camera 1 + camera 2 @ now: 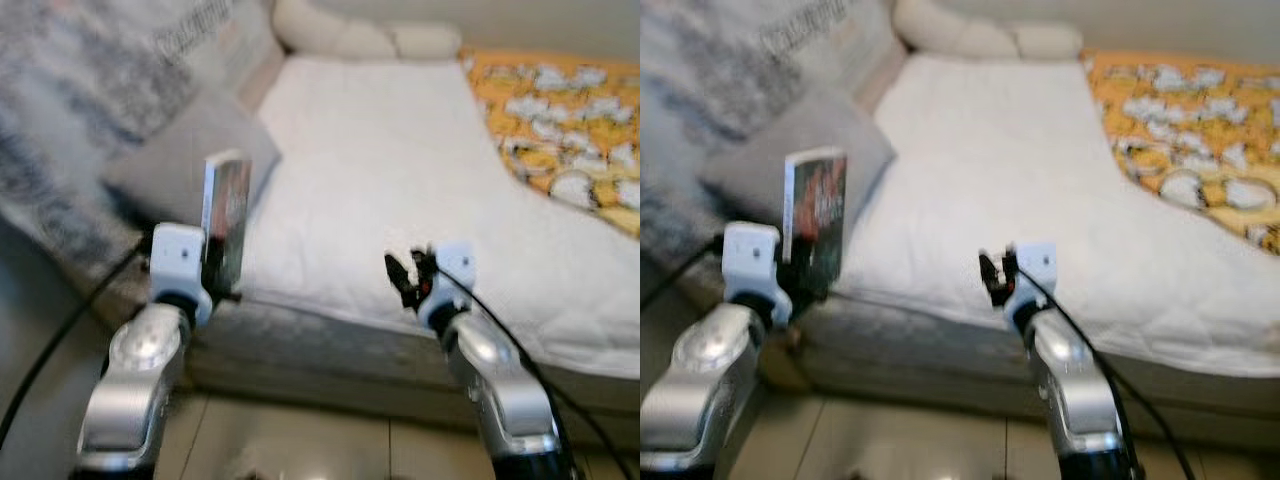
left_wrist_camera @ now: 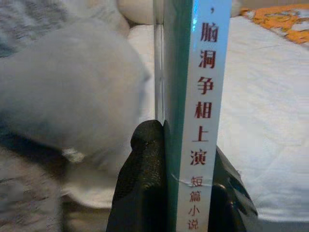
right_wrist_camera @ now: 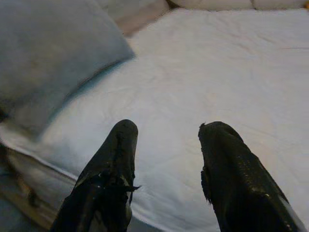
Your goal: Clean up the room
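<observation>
My left gripper (image 1: 218, 268) is shut on a thin book (image 1: 225, 215) and holds it upright at the near left corner of the bed (image 1: 400, 180). In the left wrist view the book's white spine (image 2: 205, 96) with red characters stands clamped between the two black fingers (image 2: 140, 179). My right gripper (image 1: 408, 275) hovers open over the bed's front edge, with nothing between its fingers (image 3: 116, 159); the white mattress cover (image 3: 203, 72) lies under it.
A grey pillow (image 1: 200, 150) leans at the bed's left side behind the book. A yellow patterned blanket (image 1: 570, 120) covers the far right of the bed. Cream pillows (image 1: 360, 38) sit at the head. Tiled floor (image 1: 300, 440) lies below the bed frame.
</observation>
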Motion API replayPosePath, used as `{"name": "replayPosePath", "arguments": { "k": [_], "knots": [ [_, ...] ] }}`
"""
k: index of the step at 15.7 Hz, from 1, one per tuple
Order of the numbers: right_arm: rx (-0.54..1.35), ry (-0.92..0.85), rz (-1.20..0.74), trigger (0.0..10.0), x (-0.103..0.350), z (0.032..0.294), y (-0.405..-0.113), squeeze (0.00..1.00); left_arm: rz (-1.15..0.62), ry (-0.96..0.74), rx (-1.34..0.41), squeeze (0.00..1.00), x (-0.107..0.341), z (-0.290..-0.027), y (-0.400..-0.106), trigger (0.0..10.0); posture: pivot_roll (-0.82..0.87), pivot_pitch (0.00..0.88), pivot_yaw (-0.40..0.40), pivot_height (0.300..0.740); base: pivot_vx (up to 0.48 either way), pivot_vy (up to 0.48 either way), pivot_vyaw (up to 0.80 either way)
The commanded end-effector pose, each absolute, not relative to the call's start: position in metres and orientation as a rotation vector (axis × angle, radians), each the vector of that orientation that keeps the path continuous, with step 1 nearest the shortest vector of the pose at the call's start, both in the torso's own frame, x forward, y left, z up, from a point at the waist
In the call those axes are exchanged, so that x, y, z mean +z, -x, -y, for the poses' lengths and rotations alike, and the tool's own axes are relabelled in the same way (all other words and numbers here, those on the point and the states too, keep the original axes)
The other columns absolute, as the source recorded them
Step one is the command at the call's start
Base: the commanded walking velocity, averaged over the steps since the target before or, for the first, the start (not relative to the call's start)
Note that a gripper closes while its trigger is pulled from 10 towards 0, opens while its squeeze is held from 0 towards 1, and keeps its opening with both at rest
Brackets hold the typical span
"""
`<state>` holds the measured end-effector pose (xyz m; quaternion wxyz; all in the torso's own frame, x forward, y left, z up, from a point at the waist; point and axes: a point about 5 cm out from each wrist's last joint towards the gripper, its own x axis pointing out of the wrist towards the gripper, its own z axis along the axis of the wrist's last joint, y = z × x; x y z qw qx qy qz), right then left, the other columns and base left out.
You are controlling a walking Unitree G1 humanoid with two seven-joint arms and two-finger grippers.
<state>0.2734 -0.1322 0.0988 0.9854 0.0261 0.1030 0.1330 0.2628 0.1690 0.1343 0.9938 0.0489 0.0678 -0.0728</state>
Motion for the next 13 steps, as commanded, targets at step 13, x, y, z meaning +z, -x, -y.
{"name": "replayPosePath", "arguments": {
  "k": [13],
  "knots": [
    [0.263, -0.066, -0.182, 10.0, 0.1000, 0.1311, -0.2757, 0.00, -0.071, -0.123, -0.174, 0.00, 0.1483, -0.1704, -0.2659, 10.0, 0.07, 0.000, 0.007, 0.740, 0.368, 0.000, 0.00]
  ]
}}
